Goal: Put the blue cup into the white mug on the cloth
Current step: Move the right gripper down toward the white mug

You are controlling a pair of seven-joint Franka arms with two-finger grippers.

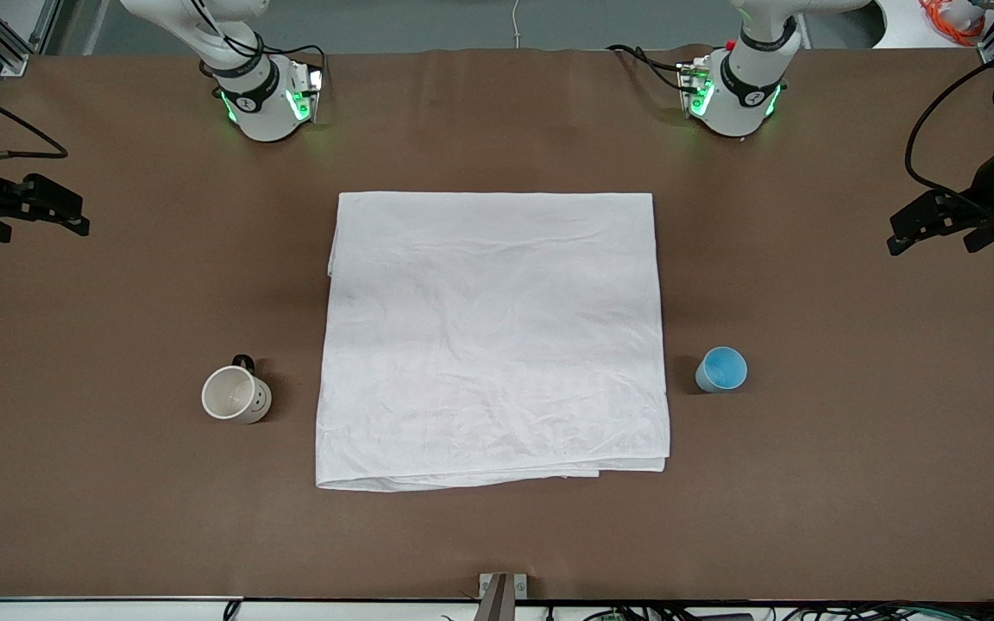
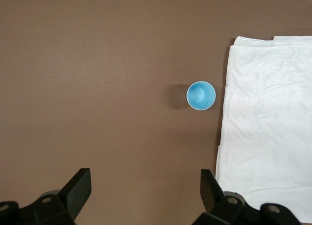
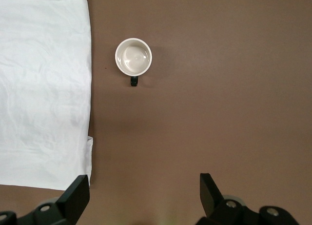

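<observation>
The white cloth lies flat in the middle of the brown table, with a folded layer showing along its edge nearest the front camera. The blue cup stands upright on bare table beside the cloth, toward the left arm's end. The white mug with its black handle stands upright on bare table beside the cloth, toward the right arm's end. My left gripper hangs open and empty high over the table's left-arm end. My right gripper hangs open and empty over the right-arm end.
The two arm bases stand at the table's edge farthest from the front camera. A small metal bracket sits at the edge nearest that camera. Black cables trail over the table's right-arm end.
</observation>
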